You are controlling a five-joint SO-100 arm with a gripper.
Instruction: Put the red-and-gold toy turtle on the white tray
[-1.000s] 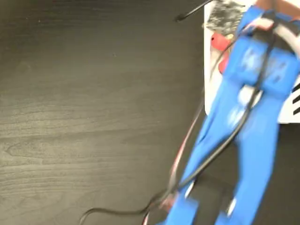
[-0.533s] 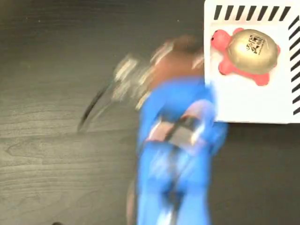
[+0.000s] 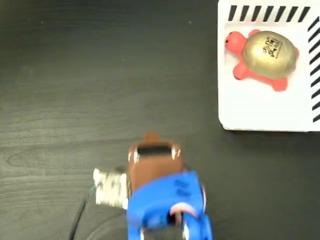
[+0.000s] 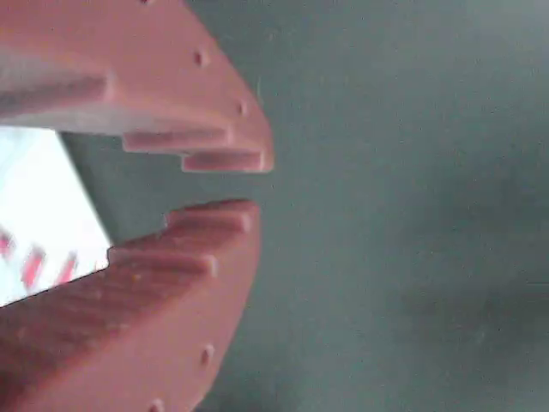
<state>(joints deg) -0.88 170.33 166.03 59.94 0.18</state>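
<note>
Resting on the white tray (image 3: 260, 112), the red-and-gold toy turtle (image 3: 262, 59) escapes wrist view.

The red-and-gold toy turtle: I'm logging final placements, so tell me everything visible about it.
The red-and-gold toy turtle, seen from above in the fixed view, has a shiny gold oval shell with small black print, a red head pointing left and stubby red legs. It looks soft and rubbery. It lies flat, shell up, in the upper part of the white tray, touching nothing else.

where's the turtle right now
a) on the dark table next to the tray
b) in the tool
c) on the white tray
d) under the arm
c: the red-and-gold toy turtle lies on the white tray, while the tool is far off over the dark table, holding nothing.
</note>
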